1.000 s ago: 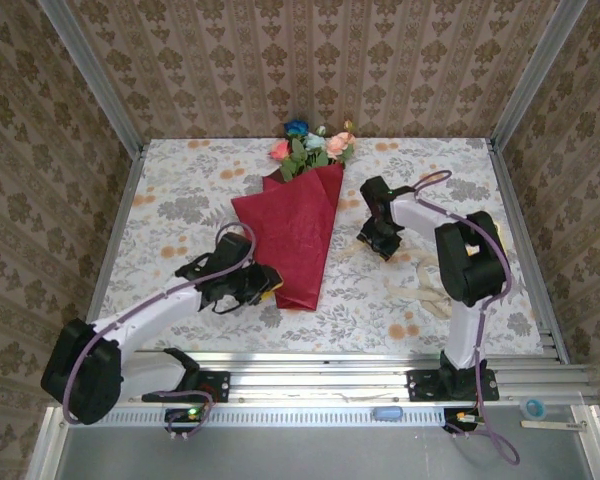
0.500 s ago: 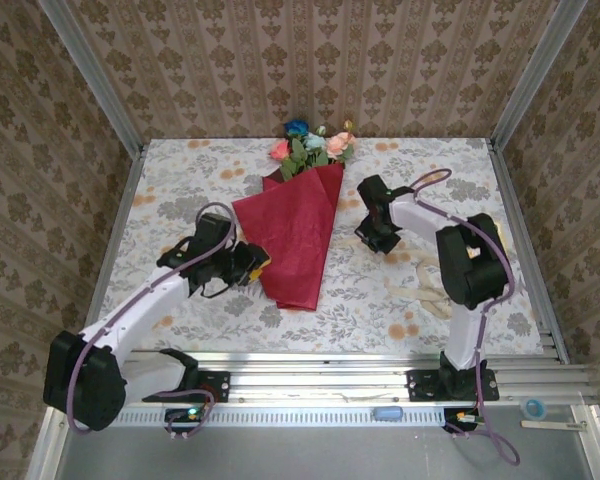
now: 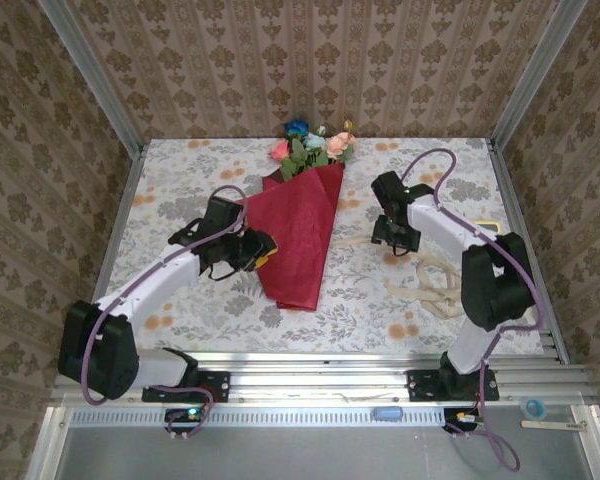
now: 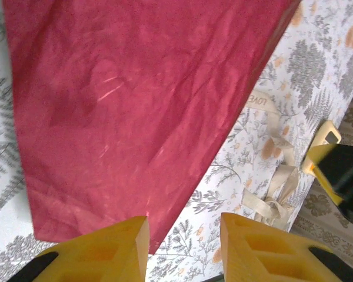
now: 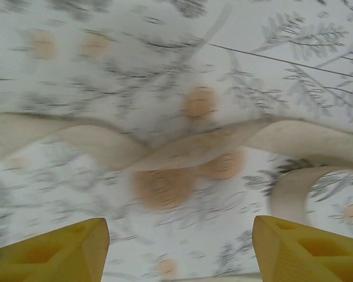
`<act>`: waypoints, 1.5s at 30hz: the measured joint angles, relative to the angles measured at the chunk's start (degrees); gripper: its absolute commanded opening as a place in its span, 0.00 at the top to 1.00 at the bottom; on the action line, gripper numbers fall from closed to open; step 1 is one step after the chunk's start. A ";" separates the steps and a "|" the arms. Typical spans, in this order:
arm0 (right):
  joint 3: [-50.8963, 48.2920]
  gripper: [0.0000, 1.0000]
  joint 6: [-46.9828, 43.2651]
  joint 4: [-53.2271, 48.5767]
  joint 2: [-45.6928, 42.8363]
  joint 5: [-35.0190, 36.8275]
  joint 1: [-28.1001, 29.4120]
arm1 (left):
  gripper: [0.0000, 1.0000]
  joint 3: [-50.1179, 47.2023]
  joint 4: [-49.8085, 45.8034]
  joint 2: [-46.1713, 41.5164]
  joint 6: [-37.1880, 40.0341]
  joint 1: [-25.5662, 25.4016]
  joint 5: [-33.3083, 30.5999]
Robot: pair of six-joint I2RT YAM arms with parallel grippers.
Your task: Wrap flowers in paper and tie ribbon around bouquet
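Setting: a desk (image 3: pixel 180 190) covered with a pale floral tablecloth (image 3: pixel 460 170), closed in by walls (image 3: pixel 310 60) of brown damask wallpaper and slanting aluminium posts (image 3: pixel 88 70).
Bouquet: the bouquet (image 3: pixel 300 215) lies flat near the middle of the desk. Its wide end points to the back wall and its narrow end to the near edge.
Flowers: the flowers (image 3: pixel 312 145) stick out of the far end of the wrap, with pink, blue and pale heads among green leaves, close to the back wall.
Paper: the dark red paper (image 3: pixel 295 235) is folded into a long taper, with one corner jutting out to the left. From the left wrist it (image 4: pixel 135 100) is a creased sheet ending in a squared-off bottom edge.
Ribbon: the beige ribbon (image 3: pixel 430 290) lies loose on the cloth to the right of the bouquet, not around it. One strand runs from the tangle toward the paper. The left wrist view shows the word LOVE printed on the strip (image 4: pixel 262 101). In the right wrist view it (image 5: pixel 194 150) twists across the cloth.
Left jaws: at the lower left edge of the paper, with the yellow fingers (image 4: pixel 100 249) a moderate gap apart and nothing between them. They do not touch the sheet.
Right jaws: over the strand of ribbon just right of the bouquet, with the yellow fingers (image 5: pixel 53 252) spread wide. The ribbon lies on the cloth beyond them, ungripped.
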 measured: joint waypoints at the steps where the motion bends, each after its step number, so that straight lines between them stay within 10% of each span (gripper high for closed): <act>1: -0.11 0.33 -0.96 -0.52 0.81 -0.44 -1.36 | 0.65 0.24 0.07 0.31 0.20 -0.26 0.02; 11: 5.99 0.40 -3.19 -1.05 11.26 -4.96 -3.89 | 0.65 0.33 0.33 4.09 0.61 -3.54 0.20; 19: 7.87 1.00 -1.33 0.07 13.84 -6.93 -3.19 | 0.66 0.33 0.39 3.76 0.61 -3.67 0.13; 35: 19.21 1.00 -0.28 9.31 -7.67 -7.63 10.86 | 0.67 0.00 -8.48 -6.93 2.38 8.48 -5.86; 45: 45.07 1.00 4.59 16.98 8.39 -12.79 29.66 | 0.73 2.60 -20.90 -24.70 0.04 12.17 -22.27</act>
